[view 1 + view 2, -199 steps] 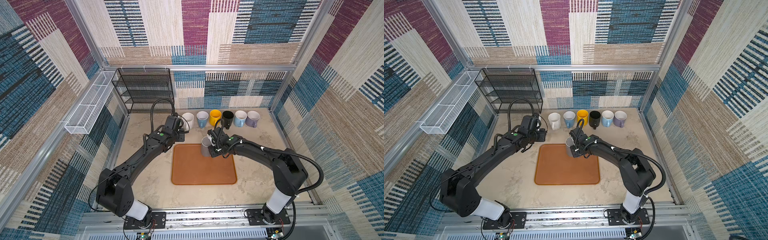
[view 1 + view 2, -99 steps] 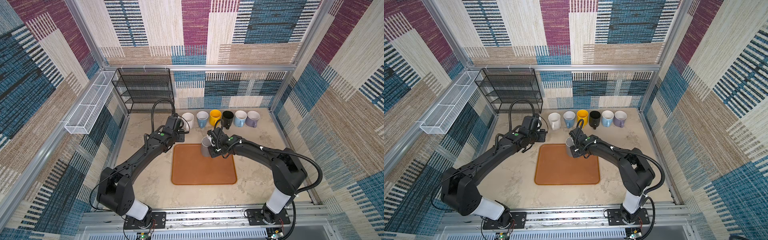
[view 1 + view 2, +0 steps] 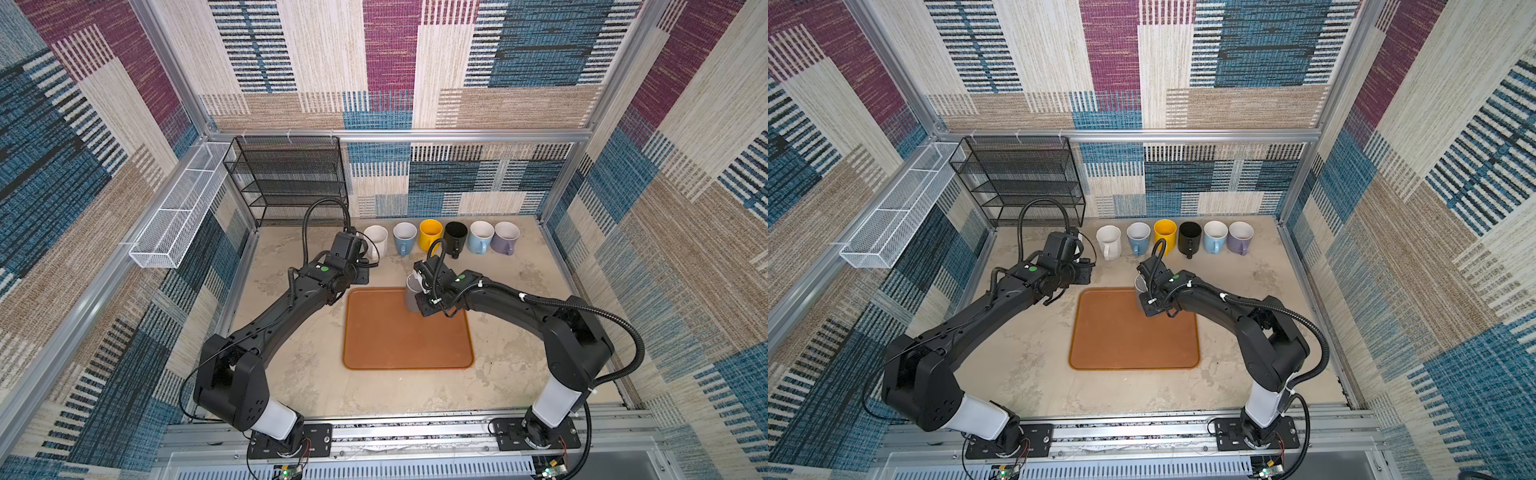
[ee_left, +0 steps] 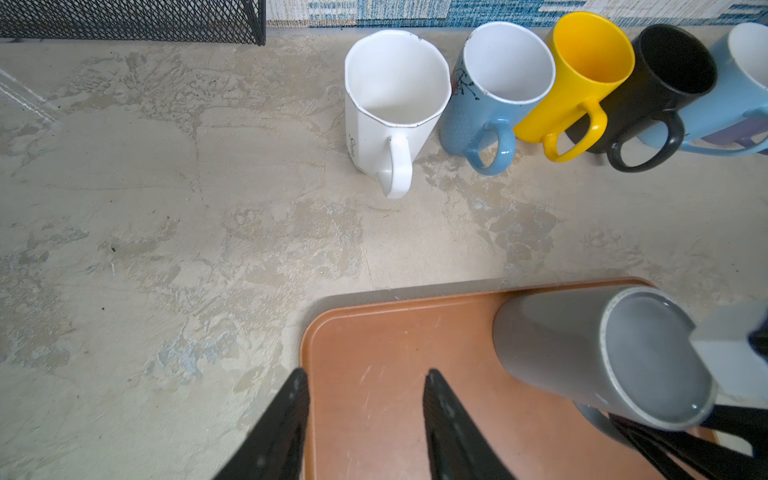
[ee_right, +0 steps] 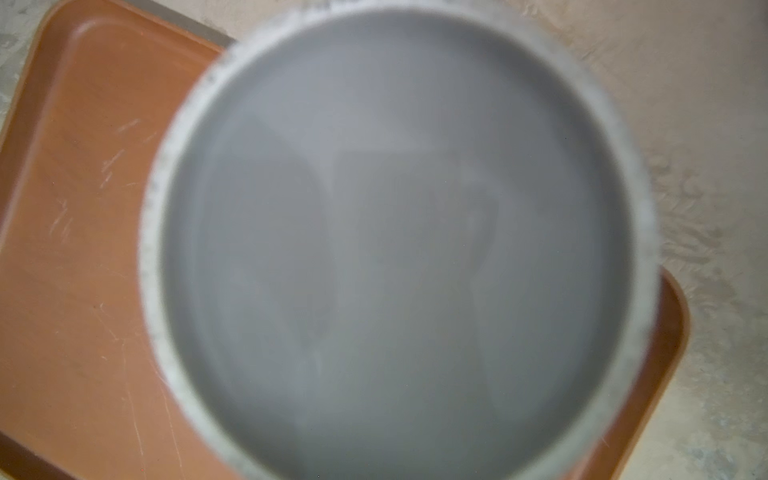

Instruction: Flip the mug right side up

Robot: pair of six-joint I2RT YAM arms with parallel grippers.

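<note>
On tray (image 3: 399, 340) corner, grey mug (image 4: 557, 345), base upward

Only 1 change in last 1 s: right gripper (image 3: 420, 302) jaws drew in, from slightly parted to pinched tight. Now clamped on handle (image 4: 592, 415) of upside-down grey mug (image 3: 411, 291), seen in left wrist view. Closing too small to make out in both top views; any arm shift too slight to tell.
</note>
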